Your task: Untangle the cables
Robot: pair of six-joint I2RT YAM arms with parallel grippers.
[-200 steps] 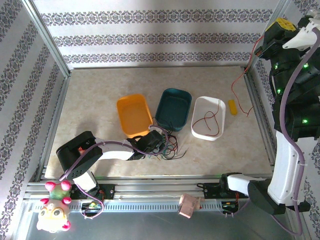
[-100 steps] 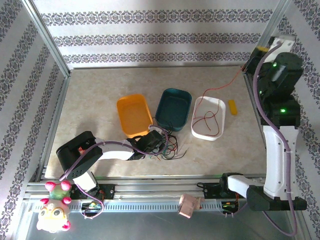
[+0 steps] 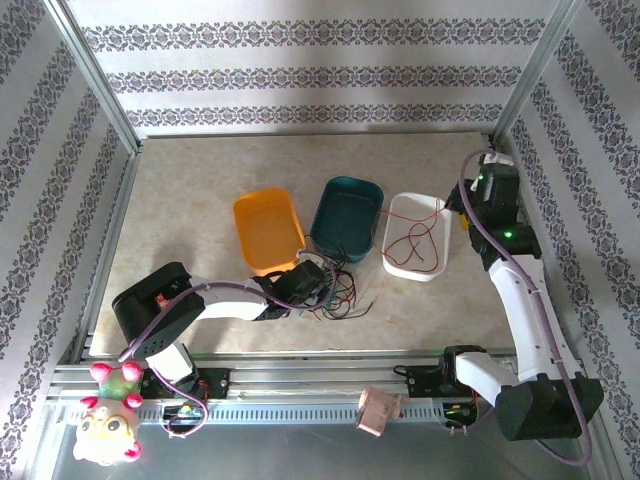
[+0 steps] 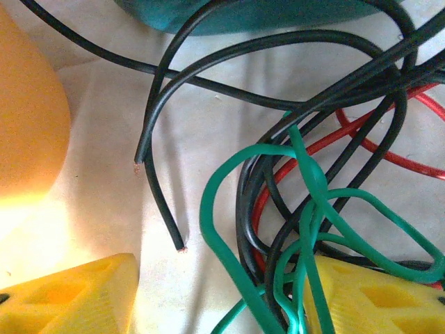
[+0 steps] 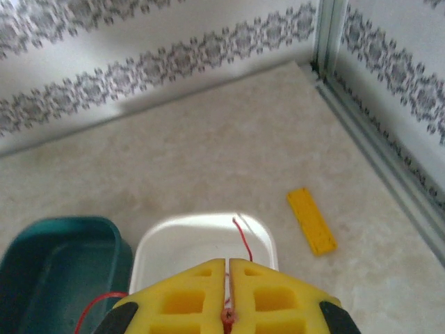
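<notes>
You have one red cable [image 5: 243, 240] sorted so far: it lies in the white tray [image 5: 174, 243], a second one's end pinched in your closed right tool [image 5: 227, 278]. The other cables [image 3: 340, 300] sit knotted by the teal tray, your left tool [image 4: 222, 285] spread apart around them.

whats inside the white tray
A looped red cable lies inside the white tray. A second one runs up to the shut right end effector, which pinches it. In the right wrist view, its fingers cover the tray's near part.
</notes>
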